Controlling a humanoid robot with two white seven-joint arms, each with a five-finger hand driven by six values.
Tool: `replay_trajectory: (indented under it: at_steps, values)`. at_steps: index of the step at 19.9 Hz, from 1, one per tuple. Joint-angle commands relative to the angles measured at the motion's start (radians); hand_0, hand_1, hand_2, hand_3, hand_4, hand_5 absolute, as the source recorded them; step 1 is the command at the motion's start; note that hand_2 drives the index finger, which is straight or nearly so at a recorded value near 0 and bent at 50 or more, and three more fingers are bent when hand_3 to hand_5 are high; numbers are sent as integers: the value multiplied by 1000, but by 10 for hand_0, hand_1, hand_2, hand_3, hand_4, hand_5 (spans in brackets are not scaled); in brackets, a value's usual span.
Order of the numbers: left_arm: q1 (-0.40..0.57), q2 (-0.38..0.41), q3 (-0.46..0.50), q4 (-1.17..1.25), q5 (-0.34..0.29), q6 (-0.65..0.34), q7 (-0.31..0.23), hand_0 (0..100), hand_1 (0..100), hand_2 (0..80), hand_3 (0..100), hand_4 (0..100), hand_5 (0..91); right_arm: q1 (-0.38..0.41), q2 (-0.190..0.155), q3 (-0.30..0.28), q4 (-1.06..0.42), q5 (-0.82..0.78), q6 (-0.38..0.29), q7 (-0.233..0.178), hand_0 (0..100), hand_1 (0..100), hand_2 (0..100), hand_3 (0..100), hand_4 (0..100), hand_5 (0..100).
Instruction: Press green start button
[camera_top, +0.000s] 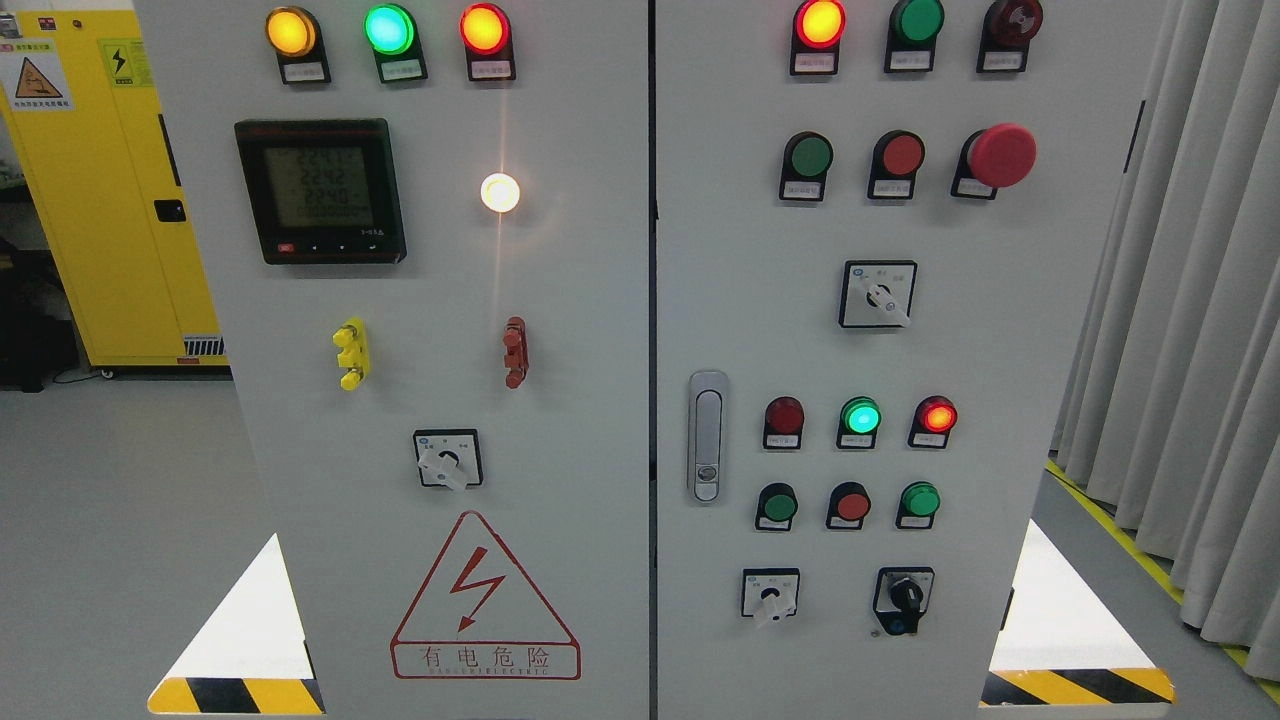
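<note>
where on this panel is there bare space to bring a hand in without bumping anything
Bare metal: right door between the door handle and the upper rotary switch, and the left door's strip between the meter and yellow clip. Crowded: the lower button cluster around the green lit lamp and green button. Neither hand is in view.

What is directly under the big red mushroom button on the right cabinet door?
Below the red mushroom button sits a white rotary selector switch, slightly to the left. Further down is a row of three indicator lights. The mushroom head covers part of its own label plate. No robot hand is in view.
</note>
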Motion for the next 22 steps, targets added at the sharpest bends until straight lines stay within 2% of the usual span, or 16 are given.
replay_trajectory:
  at_steps: [1, 2, 3, 5, 9, 12, 14, 15, 17, 18, 19, 22]
  values:
    - [-28, -8, -1, -25, 0, 0, 0, 120, 556, 0, 0, 0, 0, -112, -31, 1, -108, 80, -16, 16, 206, 524, 0, 389, 424, 322]
    - [-28, -8, -1, -25, 0, 0, 0, 120, 556, 0, 0, 0, 0, -113, -31, 0, -108, 84, -19, 41, 209, 534, 0, 419, 462, 341]
    - [-28, -8, -1, -25, 0, 0, 0, 120, 556, 0, 0, 0, 0, -113, -31, 0, -108, 85, -33, 62, 212, 539, 0, 477, 534, 415]
    - [-28, -8, -1, -25, 0, 0, 0, 120, 556, 0, 0, 0, 0, -115, -29, 0, -101, 87, -77, 82, 230, 545, 0, 518, 588, 478]
    - [-28, -8, -1, -26, 0, 0, 0, 120, 556, 0, 0, 0, 0, -161, -19, -8, -67, 120, -129, 81, 247, 548, 0, 554, 624, 517]
    - [-28, -8, -1, -26, 0, 0, 0, 120, 556, 0, 0, 0, 0, -191, -31, -34, -62, 151, -153, 84, 250, 549, 0, 605, 678, 557]
    - [-28, -8, -1, -26, 0, 0, 0, 120, 556, 0, 0, 0, 0, -191, -29, -45, -68, 171, -160, 84, 249, 558, 0, 662, 721, 604]
    - [-28, -8, -1, -26, 0, 0, 0, 120, 556, 0, 0, 0, 0, -193, -31, -45, -76, 185, -177, 84, 248, 570, 0, 735, 775, 661]
    - [-28, -8, -1, -26, 0, 0, 0, 120, 556, 0, 0, 0, 0, -199, -34, -59, -84, 247, -199, 82, 258, 577, 0, 746, 785, 679]
    - [-28, -8, -1, -26, 0, 0, 0, 120, 556, 0, 0, 0, 0, -208, -42, -68, -97, 286, -211, 81, 251, 587, 0, 752, 788, 734]
    - [-28, -8, -1, -26, 0, 0, 0, 120, 556, 0, 0, 0, 0, -216, -51, -75, -105, 326, -219, 76, 252, 596, 0, 764, 803, 744]
    - [-28, -8, -1, -26, 0, 0, 0, 120, 556, 0, 0, 0, 0, -227, -55, -88, -122, 401, -220, 73, 250, 608, 0, 786, 807, 781]
